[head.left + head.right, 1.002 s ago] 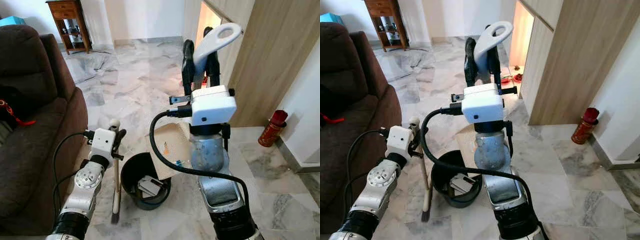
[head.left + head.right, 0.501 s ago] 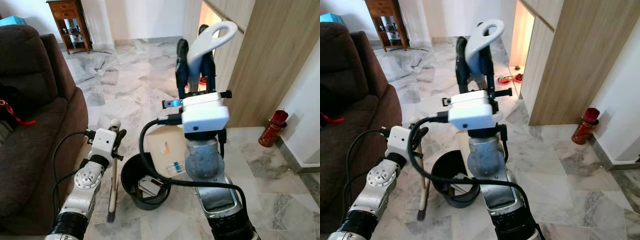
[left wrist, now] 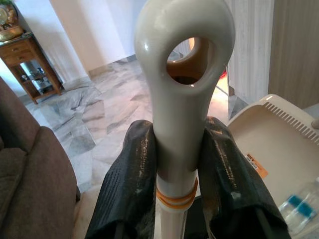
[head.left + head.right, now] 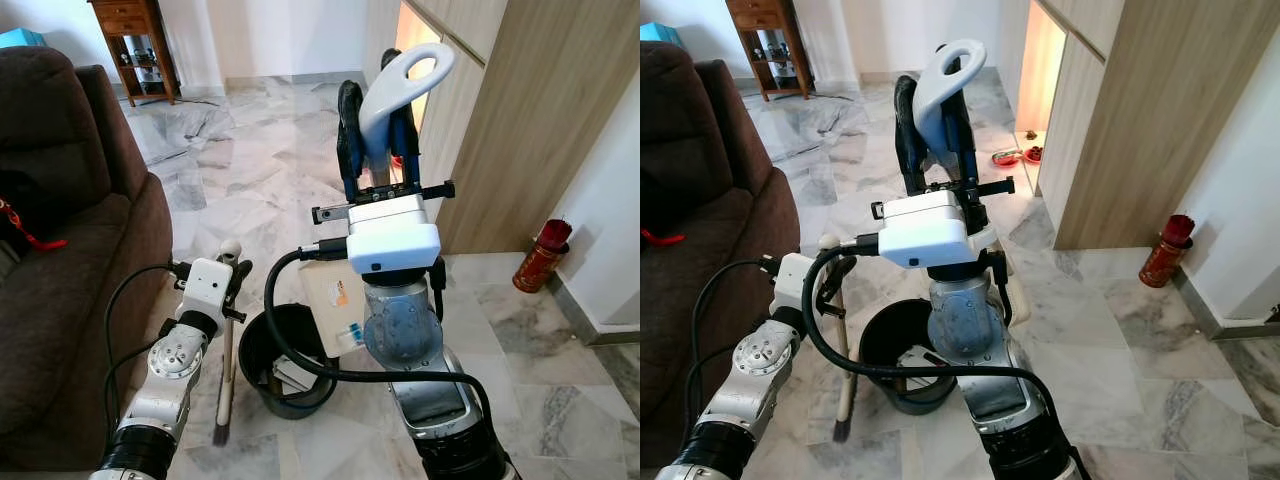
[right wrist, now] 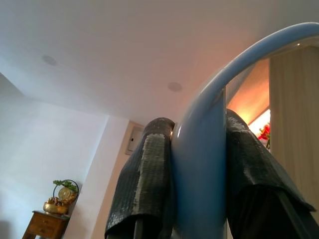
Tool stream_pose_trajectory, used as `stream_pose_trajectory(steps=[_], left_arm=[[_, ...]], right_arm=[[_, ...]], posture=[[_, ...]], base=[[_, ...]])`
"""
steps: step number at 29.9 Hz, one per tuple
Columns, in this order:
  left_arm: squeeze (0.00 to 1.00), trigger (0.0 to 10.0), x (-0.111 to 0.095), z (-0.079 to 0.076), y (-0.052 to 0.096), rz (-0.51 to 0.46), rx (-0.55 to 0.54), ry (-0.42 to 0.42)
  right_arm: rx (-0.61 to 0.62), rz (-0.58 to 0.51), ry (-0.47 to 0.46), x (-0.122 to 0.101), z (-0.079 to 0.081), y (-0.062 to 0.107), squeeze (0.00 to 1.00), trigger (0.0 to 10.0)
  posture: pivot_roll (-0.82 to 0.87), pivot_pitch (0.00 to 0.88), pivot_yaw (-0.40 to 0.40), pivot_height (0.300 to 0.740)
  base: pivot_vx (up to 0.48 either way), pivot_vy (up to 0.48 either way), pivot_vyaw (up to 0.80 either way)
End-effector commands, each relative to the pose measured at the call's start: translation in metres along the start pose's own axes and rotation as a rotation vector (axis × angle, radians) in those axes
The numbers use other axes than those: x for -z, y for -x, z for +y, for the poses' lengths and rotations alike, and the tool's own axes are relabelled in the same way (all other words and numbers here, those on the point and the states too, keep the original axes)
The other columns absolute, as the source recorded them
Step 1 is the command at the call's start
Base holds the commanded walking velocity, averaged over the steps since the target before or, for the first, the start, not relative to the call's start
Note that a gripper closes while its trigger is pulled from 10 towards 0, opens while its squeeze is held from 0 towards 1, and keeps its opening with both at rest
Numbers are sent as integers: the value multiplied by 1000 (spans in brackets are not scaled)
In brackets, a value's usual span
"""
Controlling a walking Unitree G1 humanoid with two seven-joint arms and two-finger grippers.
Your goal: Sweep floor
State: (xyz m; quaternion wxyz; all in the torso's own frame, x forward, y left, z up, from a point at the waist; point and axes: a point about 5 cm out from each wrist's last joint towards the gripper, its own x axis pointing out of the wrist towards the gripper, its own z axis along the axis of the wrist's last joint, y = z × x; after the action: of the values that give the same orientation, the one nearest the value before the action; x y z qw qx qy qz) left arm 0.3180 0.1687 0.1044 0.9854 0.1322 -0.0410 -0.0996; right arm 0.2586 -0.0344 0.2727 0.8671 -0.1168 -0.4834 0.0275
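Right tool (image 4: 375, 110) raised, pinching dustpan handle (image 4: 400, 85); dustpan tray (image 4: 335, 305) tilted over black bin (image 4: 285, 360). Left tool (image 4: 232, 275) pinching upright brush handle (image 3: 182, 109), left of bin.

Head eyes look down at both arms and black bin (image 4: 288, 360); wrist cameras sit close behind gripped handles.

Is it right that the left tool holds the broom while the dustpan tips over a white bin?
Not quite: the bin is black, as the left eye view shows. The left tool does hold the broom, and the dustpan tips over the bin.
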Motion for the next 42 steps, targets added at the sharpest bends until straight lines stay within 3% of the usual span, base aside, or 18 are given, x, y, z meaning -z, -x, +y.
stream_pose_trajectory(steps=[1,7,12,42], left_arm=[[0,10000,-12,5,-2,-59,-6,-34],[0,10000,-11,5,-2,-59,-6,-34],[0,10000,-11,4,-2,-58,-3,-33],[0,10000,-9,4,-1,-43,3,-36]], right_arm=[[49,-73,-46,-16,-4,-8,0,10000],[60,-78,-38,-16,-6,-9,0,10000],[22,-138,28,-21,-4,-10,0,10000],[51,-48,-22,-10,-6,-9,0,10000]], posture=[[1,0,14,740],[1,0,14,740],[1,0,14,740],[4,0,12,740]], base=[[0,0,0],[0,0,0],[0,0,0],[0,0,88]])
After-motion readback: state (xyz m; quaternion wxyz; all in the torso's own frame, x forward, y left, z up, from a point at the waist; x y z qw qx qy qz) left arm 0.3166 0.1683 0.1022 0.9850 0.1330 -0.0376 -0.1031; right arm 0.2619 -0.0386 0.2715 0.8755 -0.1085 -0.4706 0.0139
